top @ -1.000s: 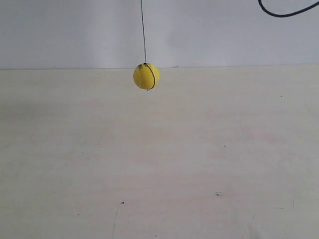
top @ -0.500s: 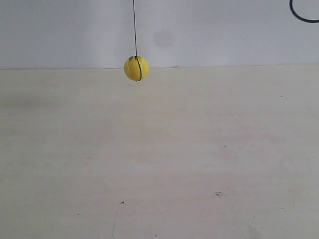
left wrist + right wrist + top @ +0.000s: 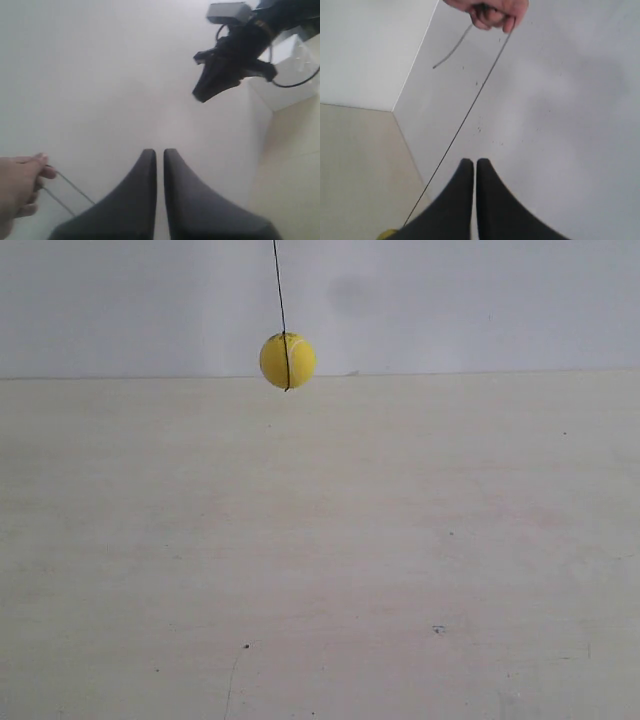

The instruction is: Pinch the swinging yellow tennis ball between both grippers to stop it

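Because a hand holds its string, yellow tennis ball: hangs clear of either gripper.
Left gripper: closed, empty.
Right gripper: closed, empty.

Tabletop: a pale cream, faintly grained surface filling most of the exterior view up to a straight back edge, where it meets a white wall. Surface marks: a dark speck toward the view's lower right, a second speck toward its lower left with a thin scratch just below it, and a tiny dot nearer the middle.
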`<action>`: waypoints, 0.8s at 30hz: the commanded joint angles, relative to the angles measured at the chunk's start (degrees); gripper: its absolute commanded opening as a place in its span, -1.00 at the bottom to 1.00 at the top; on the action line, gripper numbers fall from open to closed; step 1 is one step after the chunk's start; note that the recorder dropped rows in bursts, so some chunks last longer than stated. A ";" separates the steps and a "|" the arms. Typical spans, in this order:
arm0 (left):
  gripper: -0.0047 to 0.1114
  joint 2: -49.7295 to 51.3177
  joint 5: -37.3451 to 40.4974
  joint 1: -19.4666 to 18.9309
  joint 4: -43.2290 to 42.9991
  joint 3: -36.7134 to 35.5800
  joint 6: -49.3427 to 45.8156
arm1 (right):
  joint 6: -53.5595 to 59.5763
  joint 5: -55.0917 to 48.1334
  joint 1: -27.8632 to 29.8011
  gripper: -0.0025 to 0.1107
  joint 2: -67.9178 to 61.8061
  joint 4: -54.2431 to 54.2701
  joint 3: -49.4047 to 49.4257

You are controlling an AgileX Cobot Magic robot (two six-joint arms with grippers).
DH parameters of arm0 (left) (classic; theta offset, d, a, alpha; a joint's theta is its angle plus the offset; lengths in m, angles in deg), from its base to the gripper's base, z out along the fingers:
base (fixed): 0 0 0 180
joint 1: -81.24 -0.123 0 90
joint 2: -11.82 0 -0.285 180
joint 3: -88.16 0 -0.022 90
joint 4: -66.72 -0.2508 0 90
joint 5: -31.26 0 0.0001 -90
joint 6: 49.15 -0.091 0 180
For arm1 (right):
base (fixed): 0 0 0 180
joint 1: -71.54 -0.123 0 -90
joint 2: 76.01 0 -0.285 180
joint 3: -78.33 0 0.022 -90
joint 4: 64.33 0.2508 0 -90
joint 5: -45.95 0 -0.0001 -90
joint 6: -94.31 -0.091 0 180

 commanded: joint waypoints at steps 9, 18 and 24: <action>-0.84 -21.96 28.99 -0.02 0.53 -11.03 1.56 | -1.11 -30.81 0.43 -0.96 23.61 0.40 0.03; -0.84 -38.54 42.34 -0.02 0.53 -20.86 3.12 | -0.22 -39.13 0.43 -0.96 39.89 0.40 4.30; -0.84 -53.25 42.57 -0.02 0.53 -30.50 5.52 | 1.13 -55.51 0.43 -0.96 59.30 0.40 29.08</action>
